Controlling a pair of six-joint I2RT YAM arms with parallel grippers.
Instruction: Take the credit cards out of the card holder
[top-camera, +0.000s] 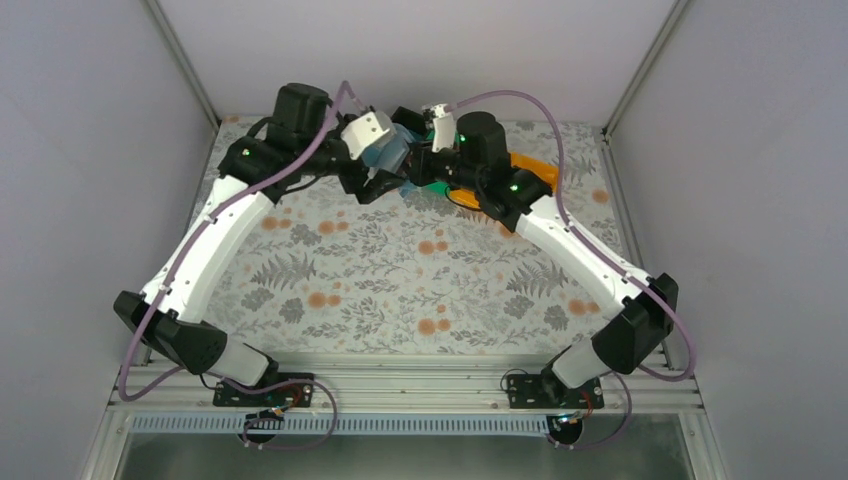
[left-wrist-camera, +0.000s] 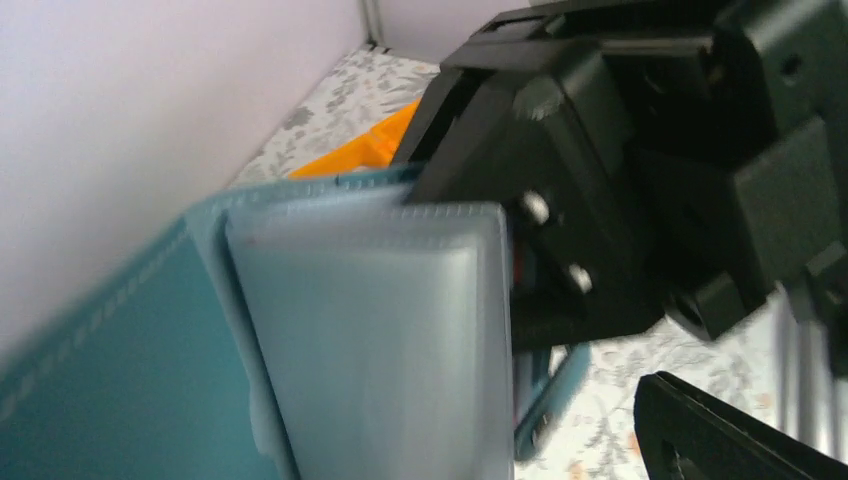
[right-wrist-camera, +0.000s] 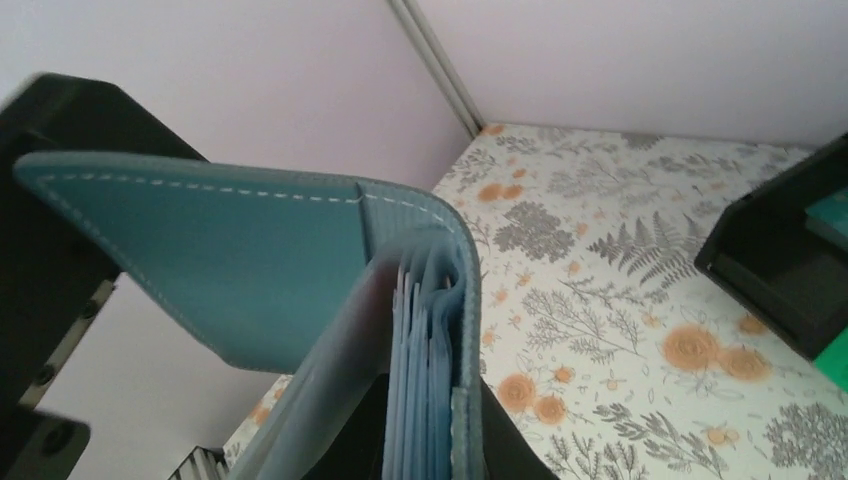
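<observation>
One card holder (right-wrist-camera: 250, 260) in right tool (right-wrist-camera: 430, 440)

- The card holder (left-wrist-camera: 110, 370): teal, open, close ahead of the tool and filling its left side.
- The inner pockets (left-wrist-camera: 370, 340): pale frosted sleeves, stacked, directly ahead of the tool.
- The right gripper (left-wrist-camera: 520, 235): black, up and right of the tool, clamped on the pockets' right edge.
- The orange bin (left-wrist-camera: 365, 150): beyond the card holder.
- The tool's own black finger (left-wrist-camera: 735, 440): low right, apart from the card holder.
</observation>
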